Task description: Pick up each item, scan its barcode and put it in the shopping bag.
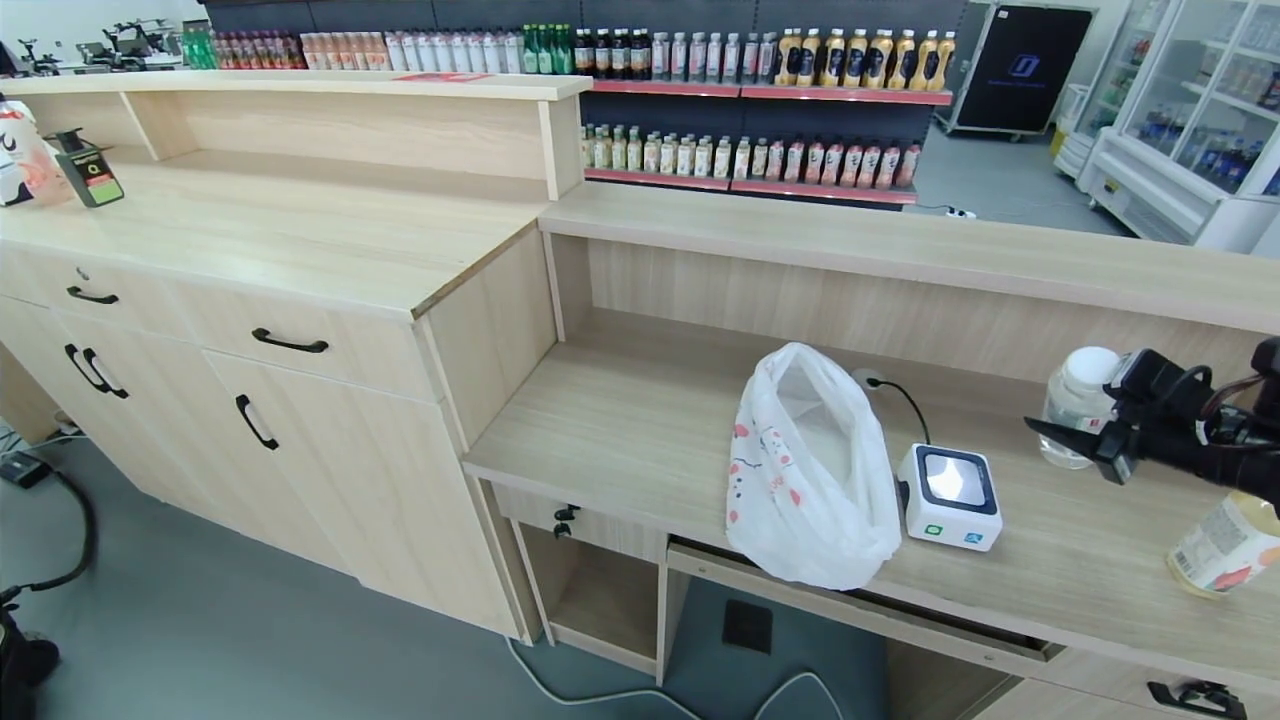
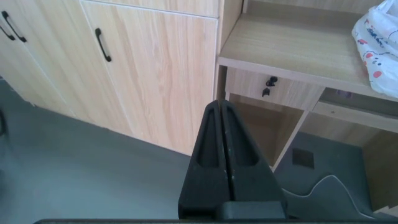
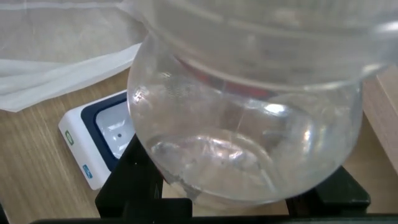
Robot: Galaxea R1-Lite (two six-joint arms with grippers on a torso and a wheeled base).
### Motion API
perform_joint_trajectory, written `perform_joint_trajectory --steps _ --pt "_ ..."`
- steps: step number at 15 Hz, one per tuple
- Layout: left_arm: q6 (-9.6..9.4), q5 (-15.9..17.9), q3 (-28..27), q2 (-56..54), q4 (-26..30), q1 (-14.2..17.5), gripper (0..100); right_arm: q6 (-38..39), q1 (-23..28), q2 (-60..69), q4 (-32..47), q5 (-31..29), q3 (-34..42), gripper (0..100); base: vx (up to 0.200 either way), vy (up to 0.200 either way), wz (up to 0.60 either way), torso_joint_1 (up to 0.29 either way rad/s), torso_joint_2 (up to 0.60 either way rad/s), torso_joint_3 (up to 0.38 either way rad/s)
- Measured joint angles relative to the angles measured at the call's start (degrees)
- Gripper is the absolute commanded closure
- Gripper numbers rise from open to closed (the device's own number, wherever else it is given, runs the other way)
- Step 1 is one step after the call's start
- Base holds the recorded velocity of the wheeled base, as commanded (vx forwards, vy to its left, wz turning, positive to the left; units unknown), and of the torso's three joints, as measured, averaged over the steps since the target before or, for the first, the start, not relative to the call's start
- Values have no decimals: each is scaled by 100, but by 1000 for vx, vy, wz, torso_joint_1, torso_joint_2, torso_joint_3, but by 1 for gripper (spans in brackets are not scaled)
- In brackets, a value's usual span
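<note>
A clear bottle with a white cap is upright over the right part of the lower counter. My right gripper is shut on the bottle, one finger on each side. Just left of it sits the white barcode scanner, also seen past the bottle in the right wrist view. The white shopping bag stands open left of the scanner. A yellowish drink bottle is at the counter's right edge. My left gripper is shut and empty, held out before the cabinet doors; the bag is off to one side.
A raised ledge runs behind the lower counter. The taller counter on the left carries a small terminal and a packet. The scanner's cable runs back to the wall. Drink shelves stand behind.
</note>
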State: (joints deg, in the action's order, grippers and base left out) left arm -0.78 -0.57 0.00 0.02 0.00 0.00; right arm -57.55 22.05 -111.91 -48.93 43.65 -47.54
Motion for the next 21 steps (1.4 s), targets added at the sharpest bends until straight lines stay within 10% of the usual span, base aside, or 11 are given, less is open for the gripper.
perform_joint_trajectory --steps 21 --pt "2 -2 0 0 0 0 100 -52 -555 -1119 -9 163 -975 100 0 0 0 0 0 0"
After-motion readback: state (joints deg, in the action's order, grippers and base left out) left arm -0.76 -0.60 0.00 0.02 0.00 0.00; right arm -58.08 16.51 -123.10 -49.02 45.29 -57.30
